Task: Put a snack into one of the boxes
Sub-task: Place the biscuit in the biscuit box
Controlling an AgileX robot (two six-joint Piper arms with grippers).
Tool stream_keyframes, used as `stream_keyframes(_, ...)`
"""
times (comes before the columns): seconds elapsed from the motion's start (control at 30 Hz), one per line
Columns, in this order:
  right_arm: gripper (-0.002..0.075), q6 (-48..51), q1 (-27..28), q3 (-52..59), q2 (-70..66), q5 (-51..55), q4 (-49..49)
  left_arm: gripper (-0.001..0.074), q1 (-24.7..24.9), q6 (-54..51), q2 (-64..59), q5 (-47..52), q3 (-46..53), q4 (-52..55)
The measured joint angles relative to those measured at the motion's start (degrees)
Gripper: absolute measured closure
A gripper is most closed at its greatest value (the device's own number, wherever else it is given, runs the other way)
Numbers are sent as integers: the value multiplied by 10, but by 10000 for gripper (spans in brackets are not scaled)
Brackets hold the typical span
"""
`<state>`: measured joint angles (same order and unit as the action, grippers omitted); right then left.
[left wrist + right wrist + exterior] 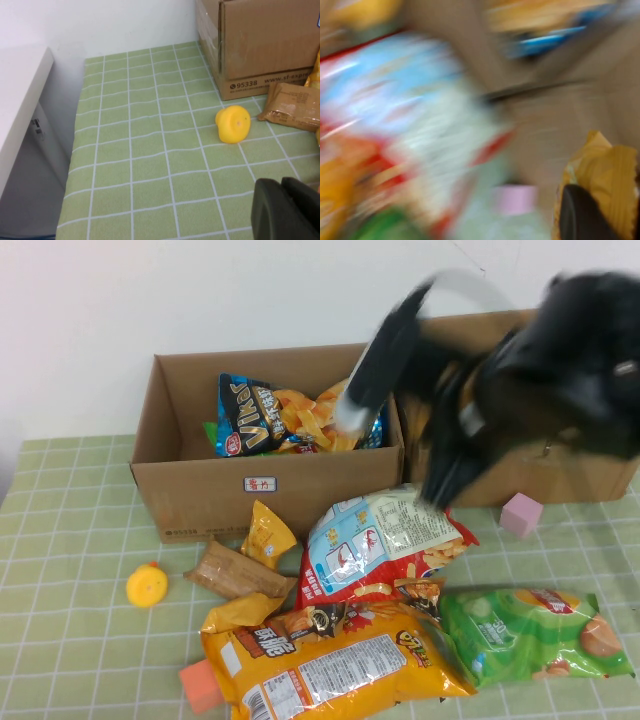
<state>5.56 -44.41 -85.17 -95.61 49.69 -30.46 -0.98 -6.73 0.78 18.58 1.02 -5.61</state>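
I see the right end effector [600, 220] raised over the gap between the two boxes, pinching a small yellow-orange snack packet [602, 175] with a crimped edge; it is off the surface, near the left box [200, 495]. The left end effector [287, 210] hangs low over the green checked surface [150, 175], near the yellow duck [233, 123]; it is closed and empty.

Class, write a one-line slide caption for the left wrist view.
Left gripper hovers low over green checked tablecloth near a yellow duck toy.
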Motion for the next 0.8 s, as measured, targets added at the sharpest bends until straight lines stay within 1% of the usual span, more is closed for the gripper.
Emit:
stream_keyframes(0.07, 596, -68, 21, 0, 13, -30, -65, 737, 0, -3, 0, 0, 0, 0)
stream_keyframes(0.13, 596, -152, 60, 0, 14, -76, -110, 737, 0, -11, 0, 0, 0, 0)
stream_keyframes(0.2, 596, -227, 104, 0, 11, -134, -115, 737, 0, -14, 0, 0, 0, 0)
stream_keyframes(0.27, 596, -274, 152, 0, 3, -198, -100, 737, 0, -16, 0, 0, 0, 0)
stream_keyframes(0.3, 596, -305, 196, -2, -13, -260, -75, 737, 0, -15, 0, 0, 0, 0)
stream_keyframes(0.4, 596, -322, 245, -16, -51, -321, -41, 737, 0, -15, 0, 0, 0, 0)
stream_keyframes(0.5, 596, -335, 278, -43, -98, -340, -20, 737, 0, -15, 0, 0, 0, 0)
stream_keyframes(0.6, 593, -345, 299, -65, -143, -343, -3, 737, 0, -15, 0, 0, 0, 0)
stream_keyframes(0.63, 579, -346, 302, -69, -157, -343, 0, 737, 0, -15, 0, 0, 0, 0)
stream_keyframes(0.67, 548, -349, 305, -73, -168, -343, 2, 737, 0, -15, 0, 0, 0, 0)
stream_keyframes(0.73, 454, -355, 306, -78, -182, -343, 12, 737, 0, -15, 0, 0, 0, 0)
stream_keyframes(0.8, 334, -356, 307, -80, -187, -340, 31, 737, 0, -15, 0, 0, 0, 0)
